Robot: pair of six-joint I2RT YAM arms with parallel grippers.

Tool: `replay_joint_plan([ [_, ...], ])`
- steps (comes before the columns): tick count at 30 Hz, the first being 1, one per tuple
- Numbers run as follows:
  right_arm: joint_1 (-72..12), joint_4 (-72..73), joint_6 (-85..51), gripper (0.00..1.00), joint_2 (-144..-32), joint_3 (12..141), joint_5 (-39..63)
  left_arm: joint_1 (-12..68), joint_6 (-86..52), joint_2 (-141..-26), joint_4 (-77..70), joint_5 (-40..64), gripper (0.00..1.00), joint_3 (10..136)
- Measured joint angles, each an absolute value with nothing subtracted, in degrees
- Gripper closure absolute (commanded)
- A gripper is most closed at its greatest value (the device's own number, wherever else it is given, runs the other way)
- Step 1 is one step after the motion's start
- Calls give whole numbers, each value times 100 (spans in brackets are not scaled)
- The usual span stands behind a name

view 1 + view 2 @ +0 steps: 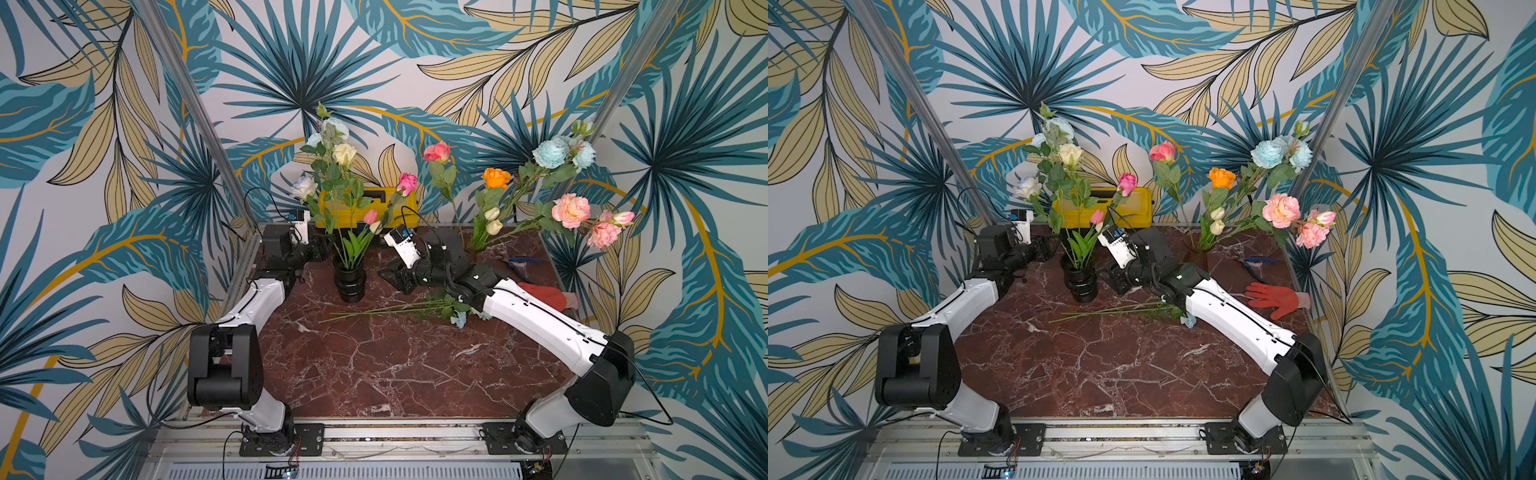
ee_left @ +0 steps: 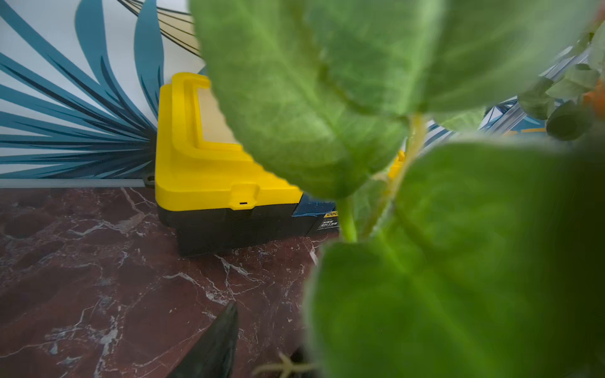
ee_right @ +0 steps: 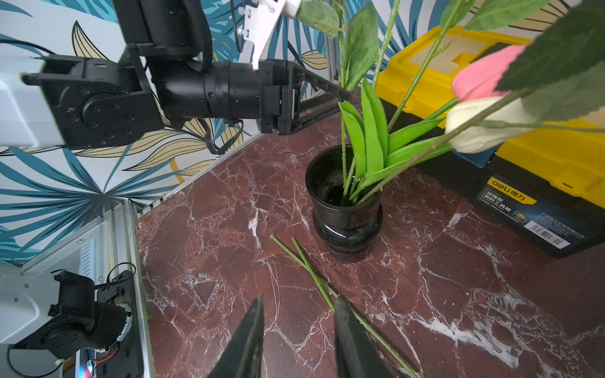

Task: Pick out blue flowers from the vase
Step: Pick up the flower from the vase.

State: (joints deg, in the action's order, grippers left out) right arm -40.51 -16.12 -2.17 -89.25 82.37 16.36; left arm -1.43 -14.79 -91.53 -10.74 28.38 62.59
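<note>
Pale blue flowers (image 1: 334, 126) rise on long green stems out of the black vase (image 1: 350, 282) at the back of the marble table. A bluish-white bloom (image 1: 303, 187) leans out to its left. Two more blue flowers (image 1: 459, 318) lie flat on the table, stems (image 3: 314, 278) pointing toward the vase. My left gripper (image 1: 328, 247) reaches in among the stems just above the vase rim (image 3: 327, 157). One of its fingers (image 2: 219, 340) stands well off to the side; a leaf hides the other. My right gripper (image 3: 299, 311) hangs open over the table beside the vase, holding nothing.
A yellow and black toolbox (image 1: 386, 203) stands behind the vase. A second vase (image 1: 1196, 253) at the back right holds blue (image 1: 550, 151), orange and pink flowers. Pliers (image 1: 1254, 262) and a red glove (image 1: 1277, 299) lie at the right edge.
</note>
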Motion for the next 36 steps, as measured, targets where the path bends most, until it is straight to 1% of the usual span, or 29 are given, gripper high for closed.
replay_joint_plan([
  [8,-4051,-1610,-217,65,-8925,8237,1627,-150,-1498,-9365,-1103,3236,59,6445],
  [18,-4051,-1492,-237,65,-8925,8237,1629,-150,-1481,-9006,-1111,3461,71,6108],
  [24,-4051,-1483,-261,65,-8925,8215,1632,-123,-1446,-8794,-1114,3546,74,5872],
  [36,-4051,-1437,-263,66,-8914,8020,1612,-73,-1372,-8801,-1111,3575,74,5793],
])
